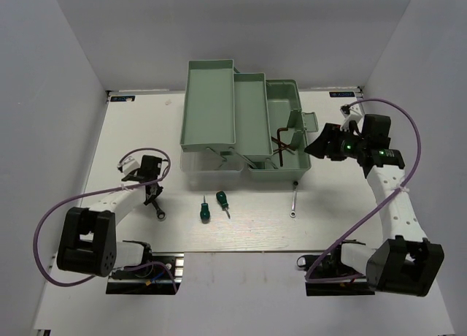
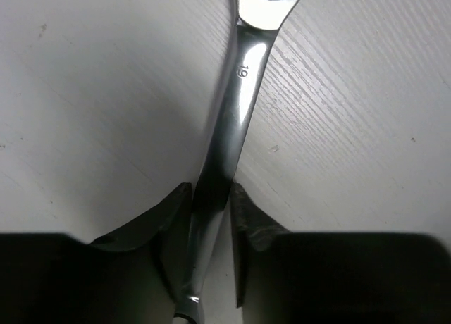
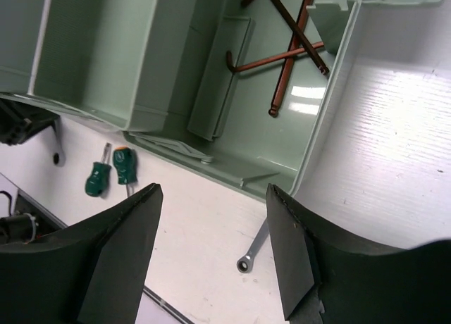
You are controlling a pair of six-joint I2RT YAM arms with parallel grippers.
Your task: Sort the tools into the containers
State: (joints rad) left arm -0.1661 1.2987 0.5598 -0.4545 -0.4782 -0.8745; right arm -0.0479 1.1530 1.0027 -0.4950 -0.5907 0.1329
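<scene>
My left gripper (image 1: 152,196) is down on the table at the left, shut on the shaft of a silver wrench (image 1: 158,212). In the left wrist view the gripper (image 2: 211,190) has its two fingers against the wrench (image 2: 243,77), marked 19, whose ring end points away. Two green-handled screwdrivers (image 1: 205,210) (image 1: 221,199) lie in front of the mint toolbox (image 1: 208,142). A second wrench (image 1: 293,204) lies by its right front corner. Dark hex keys (image 1: 283,142) lie in the base. My right gripper (image 1: 321,146) is open and empty above the toolbox's right end; in its wrist view (image 3: 213,190) it shows the hex keys (image 3: 289,56), the second wrench (image 3: 254,250) and the screwdrivers (image 3: 99,176).
The toolbox trays are folded out at the back centre, with a translucent lid (image 1: 204,162) in front. Bare white table top fills the right side of the right gripper's wrist view (image 3: 380,127). Purple cables loop beside both arms.
</scene>
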